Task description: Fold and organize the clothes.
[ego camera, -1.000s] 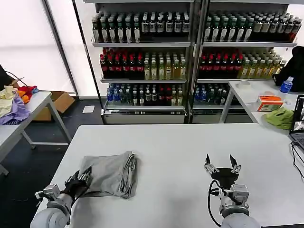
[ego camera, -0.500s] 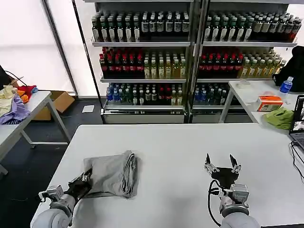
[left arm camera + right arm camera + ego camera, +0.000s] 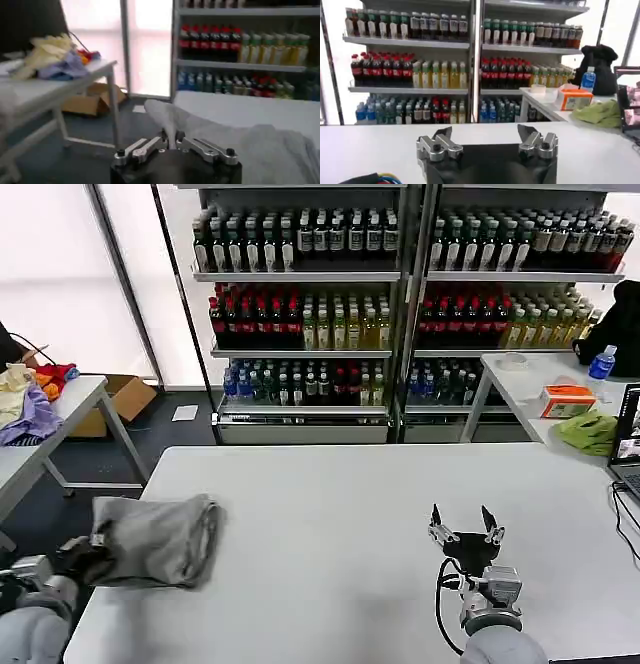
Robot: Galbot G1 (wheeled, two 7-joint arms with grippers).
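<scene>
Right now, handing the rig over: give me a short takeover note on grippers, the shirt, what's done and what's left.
Left gripper: shut on the folded grey shirt, pinching its edge at the white table's left edge; part of the bundle overhangs that edge.
Right gripper: open, empty, hovering over the table's near right side, idle.
Done: the shirt is folded into a compact bundle.
Left: set the shirt down at its final spot and release. The side table to the left holds a pile of coloured garments; I can't tell if that is the destination.

Bare white table (image 3: 340, 514) spreads between folded grey shirt (image 3: 160, 539) and right gripper (image 3: 465, 532)
</scene>
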